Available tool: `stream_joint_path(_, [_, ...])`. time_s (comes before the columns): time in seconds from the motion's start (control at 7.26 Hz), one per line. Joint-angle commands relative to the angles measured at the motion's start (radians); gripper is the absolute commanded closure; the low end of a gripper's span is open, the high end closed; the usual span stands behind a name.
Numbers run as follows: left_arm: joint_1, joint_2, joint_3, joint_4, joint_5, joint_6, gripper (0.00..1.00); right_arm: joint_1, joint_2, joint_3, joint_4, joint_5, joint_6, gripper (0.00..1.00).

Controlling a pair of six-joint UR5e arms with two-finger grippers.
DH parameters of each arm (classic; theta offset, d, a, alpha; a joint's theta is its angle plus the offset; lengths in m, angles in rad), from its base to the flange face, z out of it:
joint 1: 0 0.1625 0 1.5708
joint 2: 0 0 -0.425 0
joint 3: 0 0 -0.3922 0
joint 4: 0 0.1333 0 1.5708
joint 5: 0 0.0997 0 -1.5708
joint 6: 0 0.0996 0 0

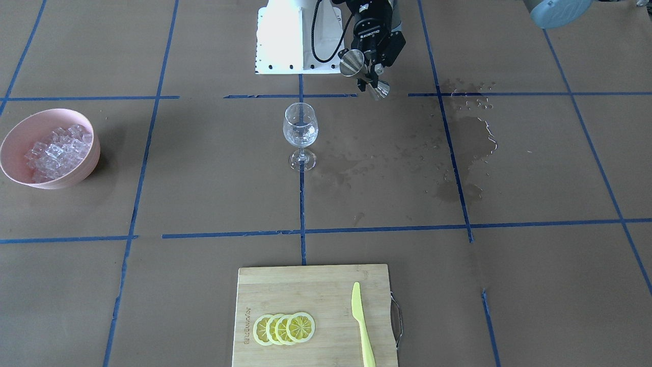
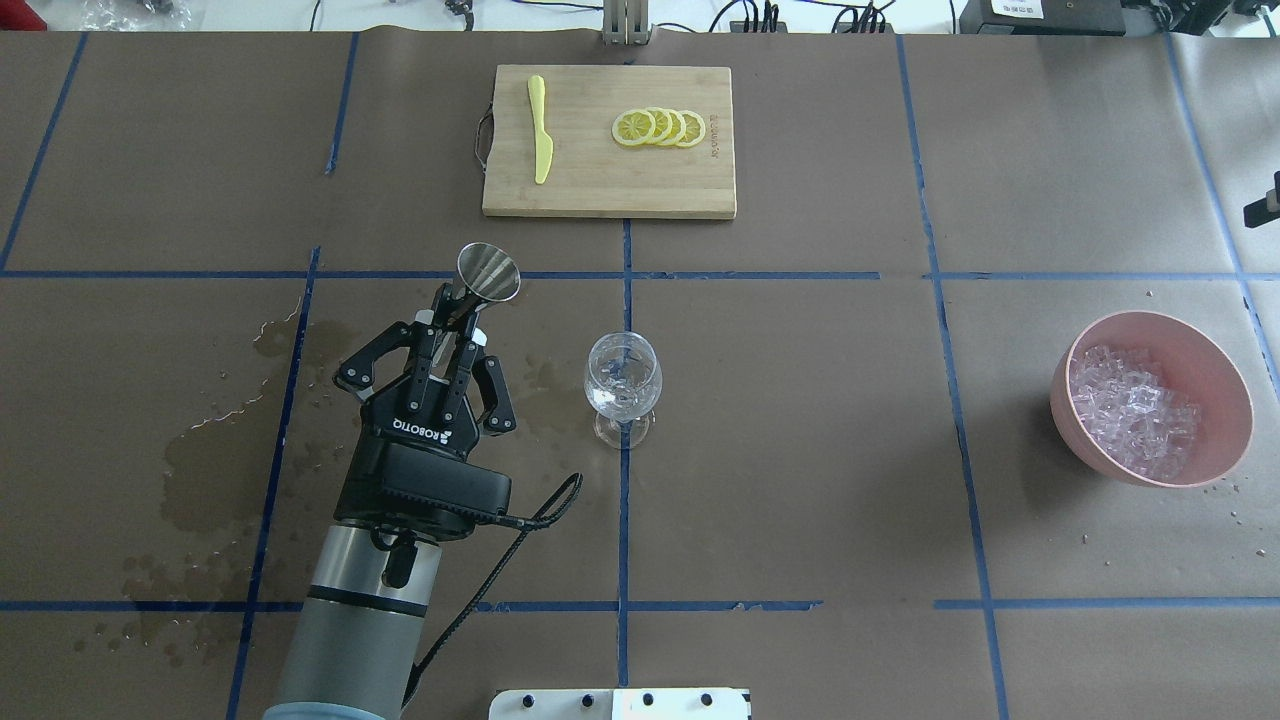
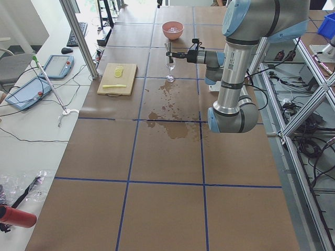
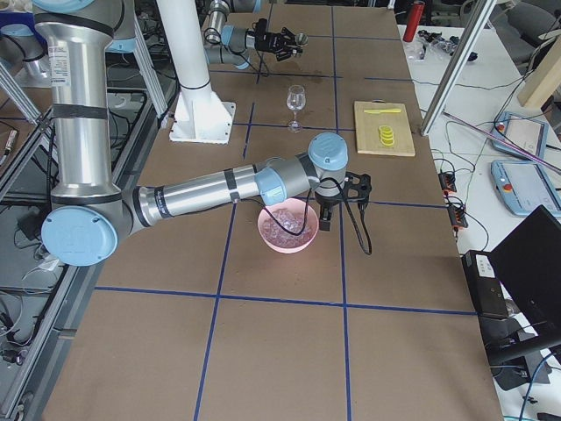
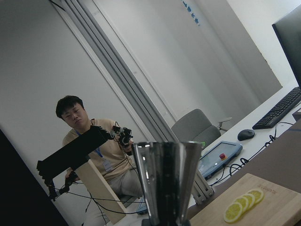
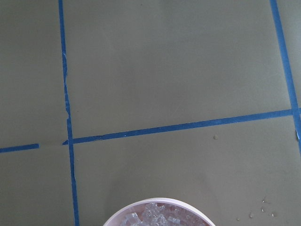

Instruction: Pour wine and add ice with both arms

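**Left hand (image 2: 452, 325) clamped on a metal measuring cup (image 2: 487, 275) beside the wine glass (image 2: 622, 375).**
Cup's long axis near upright, wide mouth up; the right hand (image 4: 326, 216) grips nothing.

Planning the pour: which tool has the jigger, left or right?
The left tool, beside the wine glass, grips the steel jigger. The right tool hangs at the pink bowl of ice, far from the jigger.
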Motion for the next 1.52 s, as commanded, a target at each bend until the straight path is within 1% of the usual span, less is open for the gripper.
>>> stream_joint_path(0.0, [-0.014,0.033,-0.002,-0.109,-0.059,-0.011,1.00,-0.021,0.001,0.023,0.001,-0.005,0.044,0.00])
stream_joint_path(0.14, [-0.012,0.047,-0.002,-0.119,-0.055,-0.016,1.00,-0.024,0.001,0.021,0.001,-0.007,0.044,0.00])
stream_joint_path(0.28, [-0.012,0.078,0.000,-0.119,-0.006,-0.015,1.00,-0.033,0.001,0.021,-0.001,-0.005,0.047,0.00])
stream_joint_path(0.41, [-0.015,0.098,0.000,-0.119,0.019,-0.007,1.00,-0.046,0.001,0.029,0.001,-0.004,0.088,0.00])
stream_joint_path(0.55, [-0.014,0.095,-0.012,-0.120,0.048,-0.004,1.00,-0.052,0.001,0.037,0.001,-0.005,0.096,0.00])
stream_joint_path(0.69, [-0.014,0.115,-0.015,-0.132,0.047,-0.004,1.00,-0.052,0.001,0.037,0.001,-0.005,0.096,0.00])
stream_joint_path(0.83, [-0.015,0.200,-0.023,-0.196,0.047,0.042,1.00,-0.052,0.001,0.037,0.001,-0.005,0.096,0.00])
stream_joint_path(0.96, [-0.018,0.287,-0.034,-0.290,0.047,0.161,1.00,-0.052,0.001,0.037,0.001,-0.005,0.096,0.00])
stream_joint_path(1.1, [-0.020,0.341,-0.034,-0.392,0.047,0.227,1.00,-0.052,0.001,0.037,0.001,-0.005,0.096,0.00])
stream_joint_path(1.24, [-0.020,0.431,-0.035,-0.472,0.041,0.248,1.00,-0.052,0.002,0.037,0.001,-0.005,0.096,0.00])
stream_joint_path(1.38, [-0.020,0.542,-0.079,-0.541,0.019,0.252,1.00,-0.052,0.002,0.037,0.001,-0.005,0.095,0.00])
